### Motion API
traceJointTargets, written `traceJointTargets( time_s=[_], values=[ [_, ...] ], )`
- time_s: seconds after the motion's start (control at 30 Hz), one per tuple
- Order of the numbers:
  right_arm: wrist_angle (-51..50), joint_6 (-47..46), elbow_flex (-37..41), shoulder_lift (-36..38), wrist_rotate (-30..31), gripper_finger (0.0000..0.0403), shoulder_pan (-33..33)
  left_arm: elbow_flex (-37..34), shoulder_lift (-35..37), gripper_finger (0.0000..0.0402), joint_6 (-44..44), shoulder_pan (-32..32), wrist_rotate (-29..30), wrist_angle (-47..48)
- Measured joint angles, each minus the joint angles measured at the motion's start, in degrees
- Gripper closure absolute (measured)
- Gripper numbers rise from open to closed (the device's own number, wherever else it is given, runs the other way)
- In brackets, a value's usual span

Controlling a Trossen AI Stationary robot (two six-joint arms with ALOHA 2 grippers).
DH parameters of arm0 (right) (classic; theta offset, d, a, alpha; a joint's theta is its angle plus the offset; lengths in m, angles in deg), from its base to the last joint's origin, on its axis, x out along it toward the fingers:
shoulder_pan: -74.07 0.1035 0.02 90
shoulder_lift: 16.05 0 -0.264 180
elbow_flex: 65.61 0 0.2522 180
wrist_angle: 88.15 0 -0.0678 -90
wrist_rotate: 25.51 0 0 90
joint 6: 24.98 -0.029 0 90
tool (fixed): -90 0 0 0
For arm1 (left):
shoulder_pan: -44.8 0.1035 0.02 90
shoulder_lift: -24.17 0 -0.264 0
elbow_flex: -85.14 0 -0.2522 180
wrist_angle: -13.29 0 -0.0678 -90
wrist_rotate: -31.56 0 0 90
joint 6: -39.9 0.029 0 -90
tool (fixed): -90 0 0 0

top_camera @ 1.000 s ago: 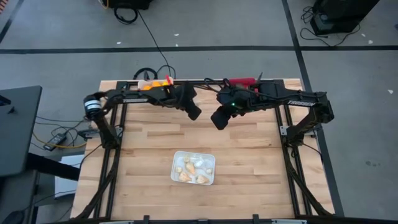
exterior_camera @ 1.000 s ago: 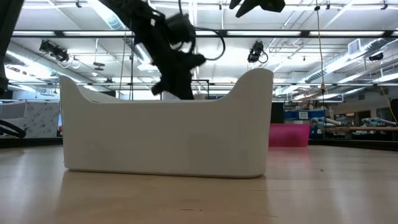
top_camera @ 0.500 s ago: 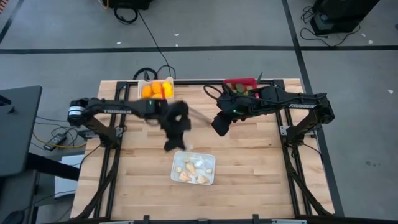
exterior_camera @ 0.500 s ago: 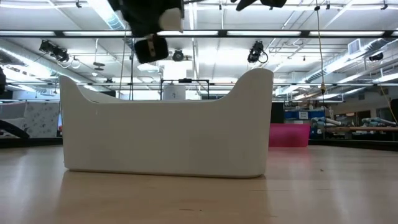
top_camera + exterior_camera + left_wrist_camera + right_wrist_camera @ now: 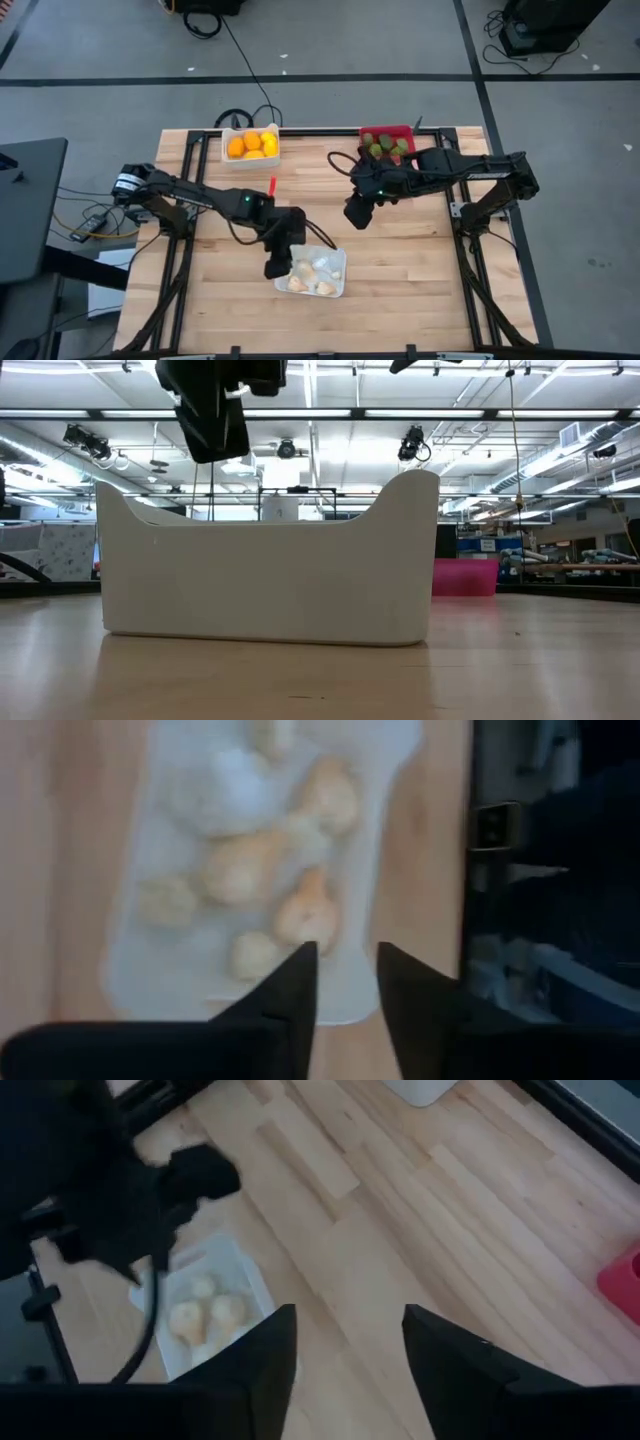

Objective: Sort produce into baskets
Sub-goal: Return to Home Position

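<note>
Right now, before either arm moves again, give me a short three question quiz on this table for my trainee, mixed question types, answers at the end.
1. True or false: the green fruits sit in the white bin.
2. Which arm hangs at the shallow tray of garlic bulbs? A) left B) right C) neither
3. Fill in: the white bin holds ___ fruits.
Key: 1 false, they sit in the red bin. 2 A, the left arm; the right arm hangs over bare wood. 3 orange fruits.
</note>
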State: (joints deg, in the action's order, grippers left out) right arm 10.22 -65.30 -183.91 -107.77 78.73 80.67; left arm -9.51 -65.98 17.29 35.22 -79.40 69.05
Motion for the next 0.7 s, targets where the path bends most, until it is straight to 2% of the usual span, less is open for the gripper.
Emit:
traceJointTargets(
  time_s=[0.1,0.23,0.33,0.4,0.5,0.6,0.7],
  values=[
    [-0.3,0.9,0.0,0.2,1.7,0.0192,1.6,0.0,0.0,0.0259,-1.0,0.6,1.4,1.8],
    [-2.0,0.8,0.0,3.1,10.7,0.0184,5.2,0.0,2.4,0.0244,-4.9,1.6,2.5,-1.3],
    [-3.8,-0.2,0.0,7.3,16.4,0.0193,7.8,0.0,6.9,0.0254,-4.7,1.6,9.7,-5.6],
    [-3.6,0.0,0.1,10.2,18.1,0.0207,9.3,0.0,10.2,0.0270,-2.7,1.6,17.1,-7.6],
    [-0.8,0.7,3.0,14.8,21.4,0.0245,12.0,-1.2,14.5,0.0300,-1.1,2.3,24.8,-12.4],
    [4.8,2.6,9.1,19.9,23.7,0.0307,15.0,-3.2,18.5,0.0338,0.9,3.3,25.8,-17.4],
    [14.1,6.8,18.4,25.6,24.9,0.0379,17.6,-6.4,23.0,0.0378,2.7,3.3,25.9,-20.3]
  ],
)
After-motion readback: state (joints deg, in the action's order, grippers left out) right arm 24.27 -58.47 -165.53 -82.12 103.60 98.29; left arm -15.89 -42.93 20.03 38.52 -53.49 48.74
